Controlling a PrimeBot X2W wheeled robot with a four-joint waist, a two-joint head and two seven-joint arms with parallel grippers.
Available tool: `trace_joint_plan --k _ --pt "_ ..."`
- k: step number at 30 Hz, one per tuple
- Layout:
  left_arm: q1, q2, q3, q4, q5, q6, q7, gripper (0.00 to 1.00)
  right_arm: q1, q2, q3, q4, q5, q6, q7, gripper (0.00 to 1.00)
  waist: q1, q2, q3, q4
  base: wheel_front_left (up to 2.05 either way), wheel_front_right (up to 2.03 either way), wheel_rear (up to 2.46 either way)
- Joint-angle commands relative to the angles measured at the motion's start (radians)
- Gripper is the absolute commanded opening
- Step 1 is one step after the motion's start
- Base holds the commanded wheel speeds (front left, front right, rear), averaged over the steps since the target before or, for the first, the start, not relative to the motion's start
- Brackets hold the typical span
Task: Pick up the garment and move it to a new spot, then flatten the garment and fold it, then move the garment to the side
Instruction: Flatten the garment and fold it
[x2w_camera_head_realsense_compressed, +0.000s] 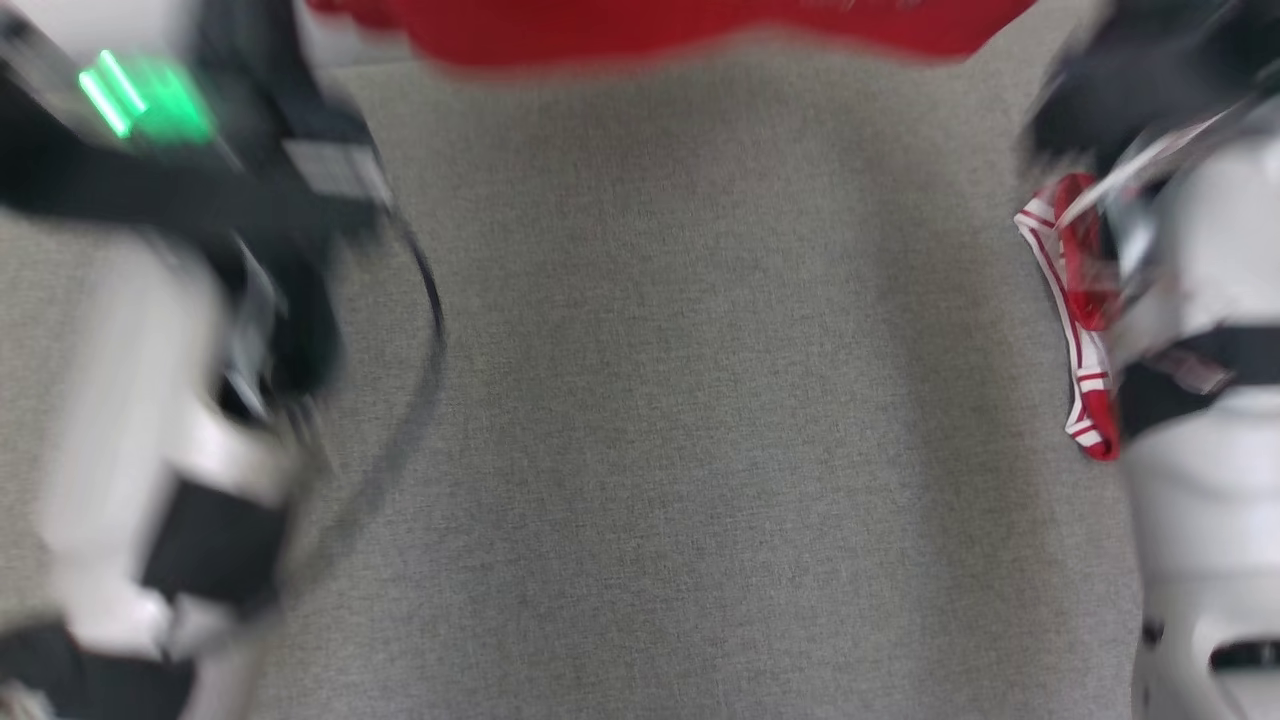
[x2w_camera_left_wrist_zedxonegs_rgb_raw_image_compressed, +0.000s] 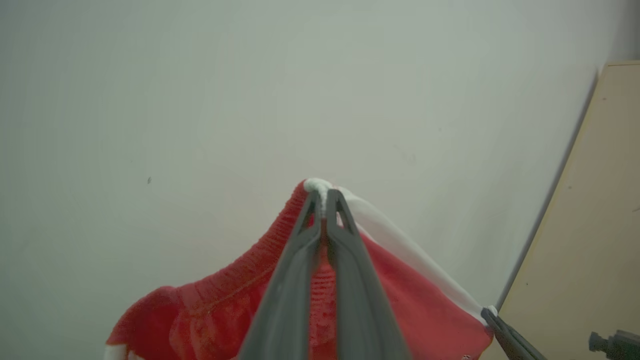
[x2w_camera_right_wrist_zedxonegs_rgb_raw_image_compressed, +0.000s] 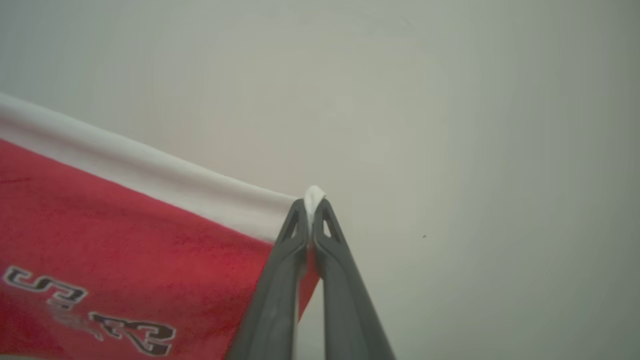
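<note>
The garment (x2w_camera_head_realsense_compressed: 660, 25) is red with white trim and dark lettering; in the blurred head view its hem hangs across the top edge, above the grey cloth surface. In the left wrist view my left gripper (x2w_camera_left_wrist_zedxonegs_rgb_raw_image_compressed: 324, 196) is shut on a white-edged corner of the garment (x2w_camera_left_wrist_zedxonegs_rgb_raw_image_compressed: 410, 300), which droops below the fingers. My right gripper (x2w_camera_right_wrist_zedxonegs_rgb_raw_image_compressed: 314, 202) is shut on the other white-banded corner of the garment (x2w_camera_right_wrist_zedxonegs_rgb_raw_image_compressed: 125, 230), stretched taut to the left. A red and white striped part (x2w_camera_head_realsense_compressed: 1085, 330) shows beside my right forearm.
A grey fabric-covered table (x2w_camera_head_realsense_compressed: 700, 400) spreads below. A pale wall (x2w_camera_left_wrist_zedxonegs_rgb_raw_image_compressed: 250, 100) stands behind the lifted cloth, with a beige panel (x2w_camera_left_wrist_zedxonegs_rgb_raw_image_compressed: 590, 225) at its right. My white forearms flank the head view at left (x2w_camera_head_realsense_compressed: 130, 400) and right (x2w_camera_head_realsense_compressed: 1210, 450).
</note>
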Motion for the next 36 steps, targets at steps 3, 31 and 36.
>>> trace_joint_plan --k 3,31,36 --pt "0.172 0.026 -0.099 0.022 -0.028 -0.006 -0.001 0.0 0.113 -0.026 0.08 0.066 0.065 -0.003 0.06 0.0 -0.0001 0.0 -0.044 0.017 0.0 0.0 0.0" --pt "0.964 0.209 -0.408 0.06 -0.073 -0.006 0.006 0.0 1.256 -0.215 0.157 -0.614 0.756 -0.003 0.704 0.0 -0.0001 0.0 -0.29 0.054 0.0 0.0 0.0" --pt "0.975 0.21 -0.377 0.038 -0.07 0.012 -0.001 0.0 1.285 -0.203 0.083 -0.731 0.68 -0.003 0.707 0.0 -0.0001 0.0 -0.291 0.066 0.0 0.0 0.0"
